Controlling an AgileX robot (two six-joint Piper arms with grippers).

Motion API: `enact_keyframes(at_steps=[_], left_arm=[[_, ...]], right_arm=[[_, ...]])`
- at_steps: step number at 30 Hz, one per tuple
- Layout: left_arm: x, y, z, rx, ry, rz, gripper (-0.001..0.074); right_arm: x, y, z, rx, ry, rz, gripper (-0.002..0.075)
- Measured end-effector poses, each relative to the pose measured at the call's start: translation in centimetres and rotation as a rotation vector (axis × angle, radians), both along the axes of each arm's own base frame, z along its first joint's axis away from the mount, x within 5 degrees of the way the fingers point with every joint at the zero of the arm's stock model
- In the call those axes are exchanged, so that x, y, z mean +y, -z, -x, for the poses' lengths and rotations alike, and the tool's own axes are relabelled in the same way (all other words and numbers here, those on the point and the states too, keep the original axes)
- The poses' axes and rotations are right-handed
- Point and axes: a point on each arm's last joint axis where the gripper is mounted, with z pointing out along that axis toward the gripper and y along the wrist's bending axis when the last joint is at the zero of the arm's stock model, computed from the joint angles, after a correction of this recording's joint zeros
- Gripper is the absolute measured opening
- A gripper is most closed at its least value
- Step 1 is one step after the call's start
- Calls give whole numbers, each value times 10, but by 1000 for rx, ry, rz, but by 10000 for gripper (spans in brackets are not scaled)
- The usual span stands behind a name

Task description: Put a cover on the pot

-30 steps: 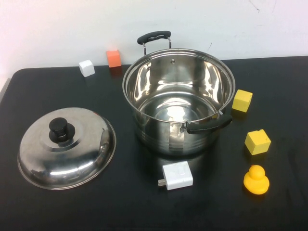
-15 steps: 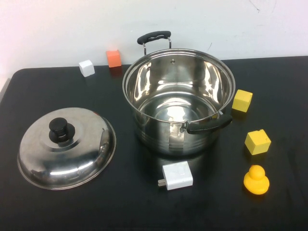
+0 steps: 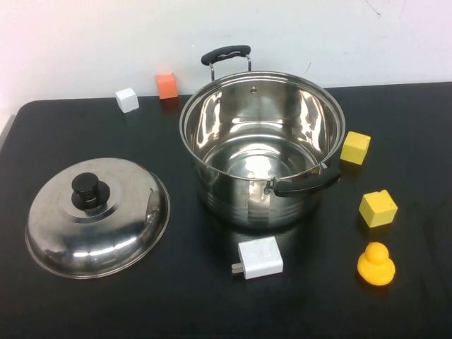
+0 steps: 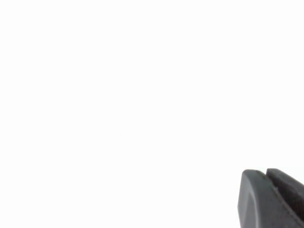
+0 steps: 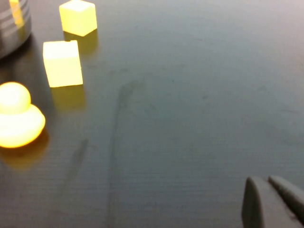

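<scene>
1. Pot (image 3: 262,152) stands upright mid-table (image 3: 85,318), open, mouth up; shiny round steel; its two black handles line up far-to-near, slightly rightward.
2. Lid (image 3: 97,215) lies left of pot, apart from it, domed steel, black knob (image 3: 87,188) up.
3. Charger (image 3: 259,258) just in front of pot; white cube (image 3: 127,99) and orange cube (image 3: 167,85) behind-left.
4. Right of pot: two yellow cubes (image 3: 355,147) (image 3: 378,208), rubber duck (image 3: 376,264).
5. Left gripper (image 4: 271,199) faces blank white, fingers together.
6. Right gripper (image 5: 273,202) sits low over the table right of pot, past the duck, fingers together, nothing held.
</scene>
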Motion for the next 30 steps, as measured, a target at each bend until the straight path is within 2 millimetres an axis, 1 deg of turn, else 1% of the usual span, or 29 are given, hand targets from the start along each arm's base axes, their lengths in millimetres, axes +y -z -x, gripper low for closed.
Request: enact_keyframes(at_steps=[3,5,6,7,9,11,12,14,16,18,21,23,25,27,29,30], left_arm=[[3,-2,2,-29,5,58,-1],[4,-4,0,30,10,99,-1],[5,-9,0,61,11,106,-1],[4,-17,0,96,10,101,-1],[3,-40,1,127,4,78,-1],[3,-62,-5,164,3,68,-1],[3,-69,-9,182,3,66,-1],[2,-84,-26,233,4,71,-1],[2,-90,-48,290,10,95,-1],[2,-91,-69,322,16,124,-1],[0,-85,-103,358,5,70,-1],[-3,-74,-125,399,10,1,15],[-7,-61,-144,455,34,-34,79],[-10,-48,-158,516,66,-42,186],[-13,-36,-173,575,90,-75,345],[-15,-32,-179,597,100,-91,410]], right_arm=[[0,0,0,0,0,0,-2],[0,0,0,0,0,0,-2],[0,0,0,0,0,0,-2],[0,0,0,0,0,0,-2],[0,0,0,0,0,0,-2],[0,0,0,0,0,0,-2],[0,0,0,0,0,0,-2],[0,0,0,0,0,0,-2],[0,0,0,0,0,0,-2],[0,0,0,0,0,0,-2],[0,0,0,0,0,0,-2],[0,0,0,0,0,0,-2],[0,0,0,0,0,0,-2],[0,0,0,0,0,0,-2],[0,0,0,0,0,0,-2],[0,0,0,0,0,0,-2]])
